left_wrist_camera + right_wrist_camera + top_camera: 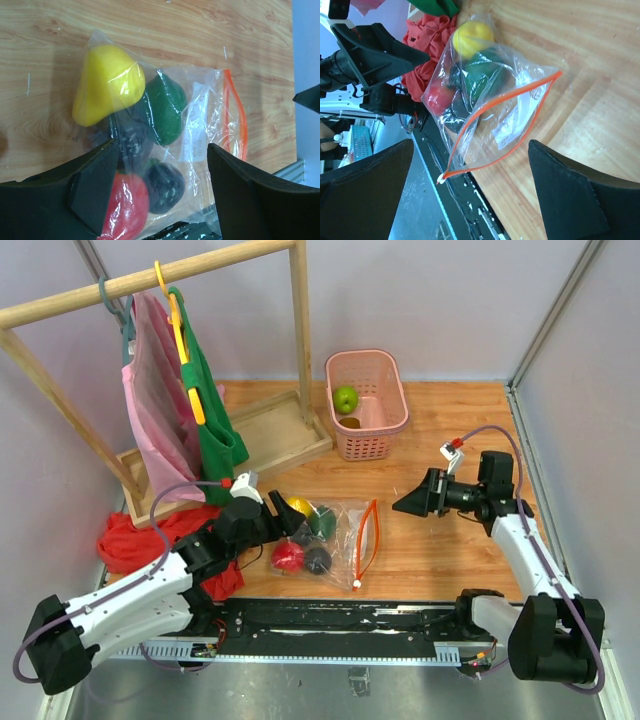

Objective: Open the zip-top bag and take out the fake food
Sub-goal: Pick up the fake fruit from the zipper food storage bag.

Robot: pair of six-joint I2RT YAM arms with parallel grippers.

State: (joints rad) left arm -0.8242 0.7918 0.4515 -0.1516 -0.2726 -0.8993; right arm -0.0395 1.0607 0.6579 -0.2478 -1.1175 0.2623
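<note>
The zip-top bag (340, 532) lies flat on the wooden table, its orange-red zip strip (367, 540) gaping open toward the right. Inside is fake food: a yellow piece (107, 85), a dark green one (162, 107), a red one (125, 207) and two dark purple ones (165, 185). My left gripper (293, 518) is over the bag's closed left end. Its jaws are open, astride the red and purple pieces (162, 150). My right gripper (400, 506) hovers open, right of the bag and apart from it, facing the open zip strip (485, 106). One light green fruit (345, 398) sits in the pink basket.
The pink basket (385, 430) stands at the back. A wooden clothes rack (300, 340) with pink and green garments fills the back left. A red cloth heap (135, 540) lies beside my left arm. A black rail (340, 615) runs along the table's near edge.
</note>
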